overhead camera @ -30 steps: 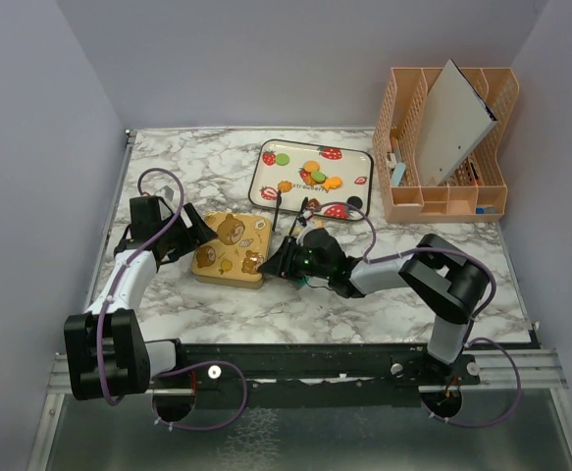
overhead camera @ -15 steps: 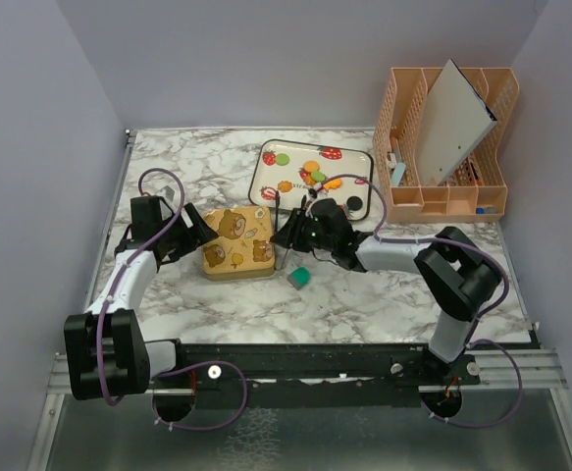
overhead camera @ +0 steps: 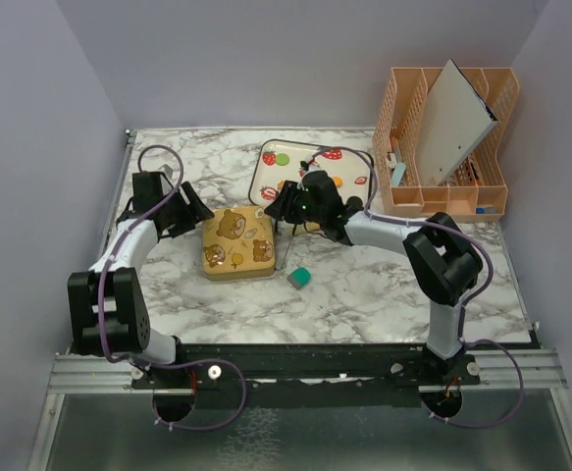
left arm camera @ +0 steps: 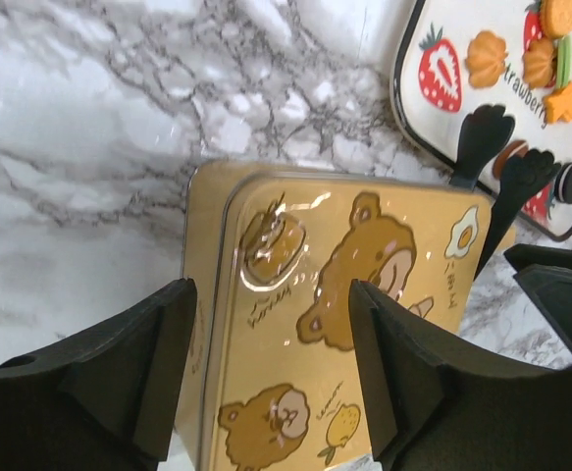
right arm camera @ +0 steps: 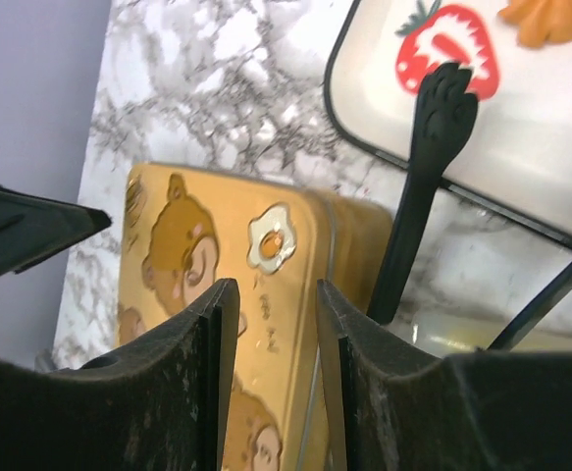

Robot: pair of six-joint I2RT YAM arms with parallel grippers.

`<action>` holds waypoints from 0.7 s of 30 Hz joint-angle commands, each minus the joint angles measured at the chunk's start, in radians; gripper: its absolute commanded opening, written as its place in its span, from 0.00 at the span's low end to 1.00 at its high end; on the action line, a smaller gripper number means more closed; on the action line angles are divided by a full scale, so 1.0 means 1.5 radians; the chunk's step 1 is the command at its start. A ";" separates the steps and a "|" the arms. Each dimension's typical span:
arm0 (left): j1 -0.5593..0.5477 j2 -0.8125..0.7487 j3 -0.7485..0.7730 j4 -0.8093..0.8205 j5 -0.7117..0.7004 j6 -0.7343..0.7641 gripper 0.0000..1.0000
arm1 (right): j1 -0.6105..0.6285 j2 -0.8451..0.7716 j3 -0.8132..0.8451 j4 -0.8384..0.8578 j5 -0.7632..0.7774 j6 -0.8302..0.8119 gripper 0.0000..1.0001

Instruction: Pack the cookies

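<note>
1. Tin [overhead camera: 236, 244]: lies flat on the bench [overhead camera: 364, 289], lid on, between my two tools. I judge it stiff, light and glossy, so likely slippery; best held across its side walls, not the lid top.
2. Cookies [overhead camera: 335, 181]: lie on the strawberry tray [overhead camera: 271, 162] just behind the tin. I judge them small, brittle and easily crushed; take each by its edges, gently.
3. Left tool [left arm camera: 271, 368]: spread, empty, its fingers over the tin's left part.
4. Right tool [right arm camera: 271, 368]: narrowly parted, holding nothing, over the tin's far right edge beside black tongs [right arm camera: 433, 186].
5. Small green object [overhead camera: 299, 278]: on the bench near the tin.
</note>
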 commanded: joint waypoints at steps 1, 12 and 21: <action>-0.003 0.061 0.069 -0.001 -0.014 -0.008 0.67 | -0.008 0.054 0.062 -0.057 0.028 -0.036 0.42; -0.010 0.163 0.102 -0.030 -0.012 0.027 0.48 | -0.011 0.140 0.125 -0.093 0.034 -0.055 0.34; -0.021 0.201 0.116 -0.083 -0.065 0.068 0.43 | -0.011 0.186 0.152 -0.158 0.057 -0.053 0.25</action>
